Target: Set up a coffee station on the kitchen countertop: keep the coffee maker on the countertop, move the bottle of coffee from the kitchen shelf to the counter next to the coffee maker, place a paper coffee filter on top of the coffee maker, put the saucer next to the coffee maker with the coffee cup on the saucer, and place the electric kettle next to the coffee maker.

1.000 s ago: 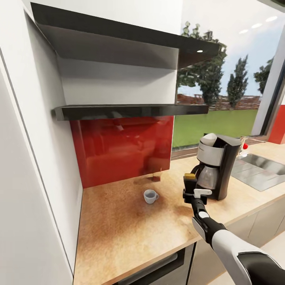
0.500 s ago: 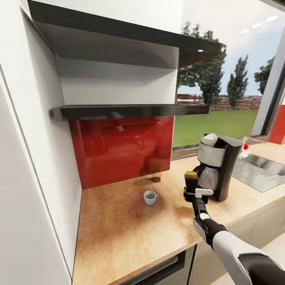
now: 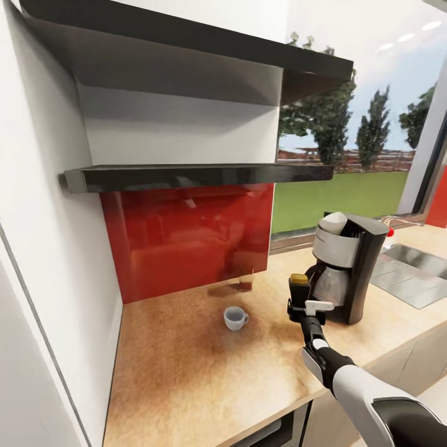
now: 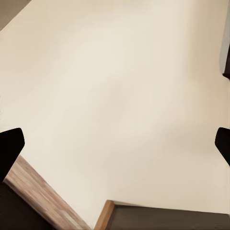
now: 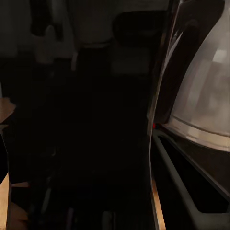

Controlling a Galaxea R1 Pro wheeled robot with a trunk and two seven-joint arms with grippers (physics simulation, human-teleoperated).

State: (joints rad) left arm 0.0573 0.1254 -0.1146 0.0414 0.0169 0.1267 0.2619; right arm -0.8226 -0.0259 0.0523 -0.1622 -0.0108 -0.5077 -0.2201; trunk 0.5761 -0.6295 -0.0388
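On the kitchen countertop point(image 3: 186, 366) stands the black and silver coffee maker point(image 3: 347, 267), with a white paper coffee filter point(image 3: 333, 222) on its top. My right gripper point(image 3: 300, 304) is shut on the bottle of coffee point(image 3: 299, 285), whose yellow lid points up, just left of the glass carafe. The gripper hides the bottle's base. In the right wrist view the dark bottle point(image 5: 86, 143) looms close beside the carafe point(image 5: 201, 96). A white coffee cup point(image 3: 234, 318) sits on the counter further left. The black kitchen shelf point(image 3: 198, 176) hangs above. My left gripper point(image 4: 115, 143) is open over pale floor.
A small wooden block with a dark top point(image 3: 246, 284) stands against the red backsplash point(image 3: 186, 236). A steel sink point(image 3: 413, 273) lies right of the coffee maker. A white wall panel closes the counter's left end. A window runs behind the counter.
The head view has shifted a little, bringing the shelf's left end nearer the picture's left edge. My right gripper stays beside the coffee maker with the bottle in it.
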